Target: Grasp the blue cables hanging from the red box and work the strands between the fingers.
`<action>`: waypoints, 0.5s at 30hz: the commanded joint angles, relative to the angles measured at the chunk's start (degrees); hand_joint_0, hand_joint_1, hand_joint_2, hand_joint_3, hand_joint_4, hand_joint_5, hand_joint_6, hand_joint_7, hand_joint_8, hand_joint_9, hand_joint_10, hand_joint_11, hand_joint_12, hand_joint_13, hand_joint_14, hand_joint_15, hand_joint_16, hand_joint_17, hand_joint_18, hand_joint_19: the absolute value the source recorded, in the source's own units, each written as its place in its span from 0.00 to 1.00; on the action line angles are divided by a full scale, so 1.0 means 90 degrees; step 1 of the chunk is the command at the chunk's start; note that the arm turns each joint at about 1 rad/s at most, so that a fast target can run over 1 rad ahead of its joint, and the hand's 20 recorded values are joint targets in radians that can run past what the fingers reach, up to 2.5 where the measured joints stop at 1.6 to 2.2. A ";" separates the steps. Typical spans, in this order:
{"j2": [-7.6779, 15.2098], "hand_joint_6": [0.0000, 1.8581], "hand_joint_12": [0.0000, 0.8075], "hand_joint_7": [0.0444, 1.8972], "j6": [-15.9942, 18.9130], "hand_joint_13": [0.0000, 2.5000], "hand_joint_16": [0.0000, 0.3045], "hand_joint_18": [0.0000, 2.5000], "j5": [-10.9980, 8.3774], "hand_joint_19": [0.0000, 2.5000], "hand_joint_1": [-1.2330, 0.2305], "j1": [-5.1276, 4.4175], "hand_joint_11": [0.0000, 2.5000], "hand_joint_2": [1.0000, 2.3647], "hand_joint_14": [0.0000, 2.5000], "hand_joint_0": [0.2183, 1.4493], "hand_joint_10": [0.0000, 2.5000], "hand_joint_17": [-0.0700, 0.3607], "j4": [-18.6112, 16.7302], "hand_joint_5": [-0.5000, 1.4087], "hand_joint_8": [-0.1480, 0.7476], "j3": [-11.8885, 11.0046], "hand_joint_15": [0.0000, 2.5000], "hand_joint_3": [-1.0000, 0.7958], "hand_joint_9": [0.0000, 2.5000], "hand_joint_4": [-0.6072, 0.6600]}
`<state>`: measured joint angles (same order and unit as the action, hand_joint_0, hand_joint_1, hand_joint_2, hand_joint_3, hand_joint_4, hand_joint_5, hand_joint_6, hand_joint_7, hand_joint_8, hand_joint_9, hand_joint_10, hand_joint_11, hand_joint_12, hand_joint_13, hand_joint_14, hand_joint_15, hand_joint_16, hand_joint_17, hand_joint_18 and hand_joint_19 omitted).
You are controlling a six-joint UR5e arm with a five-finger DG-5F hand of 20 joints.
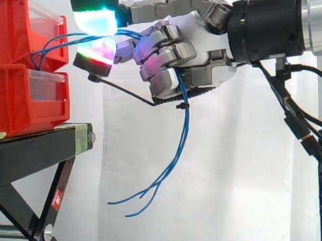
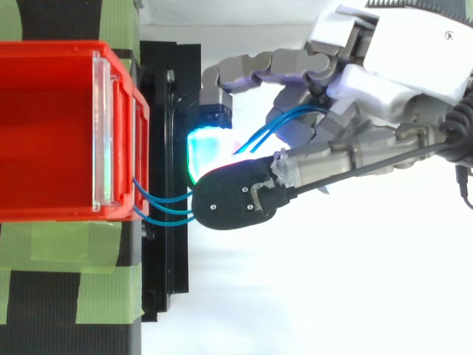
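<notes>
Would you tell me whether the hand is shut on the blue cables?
Shut on them: the hand curls its fingers round the blue cables.

Side view looks level, close, arm (image 1: 263, 27) from right; top view looks straight down, close; shared: red bins (image 1: 15, 102), hand (image 1: 201, 47), blue cables (image 1: 185, 125).

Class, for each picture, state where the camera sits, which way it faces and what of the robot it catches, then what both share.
Side view: beside the work, about bin height, looking level across at the red bins on the black stand; the hand shows at the right.
Top view: above, looking down on the bins and stand; the hand shows at the upper right.
Shared: the hand, fingers curled round the blue cables running from the bins.
</notes>
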<state>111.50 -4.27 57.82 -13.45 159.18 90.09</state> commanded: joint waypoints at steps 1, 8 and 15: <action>-0.0006 0.69 0.84 0.53 -0.0014 0.79 0.74 1.00 -0.0048 0.35 0.33 0.0000 1.00 0.04 1.00 0.68 1.00 0.55 -0.0041 0.28 0.71 0.0000 0.65 0.72 0.74 0.60; 0.0004 0.73 0.84 0.50 -0.0102 0.79 0.74 1.00 -0.0058 0.35 0.33 -0.0009 1.00 0.06 1.00 0.56 1.00 0.55 -0.0148 0.27 0.71 0.0000 0.65 0.62 0.74 0.62; -0.0006 0.00 0.84 0.75 -0.0199 0.79 0.74 1.00 -0.0136 0.35 0.47 -0.0009 1.00 0.01 1.00 0.73 1.00 0.55 -0.0275 0.54 0.71 0.0000 0.65 0.62 0.74 0.69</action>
<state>111.51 -5.61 57.02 -13.51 157.26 90.09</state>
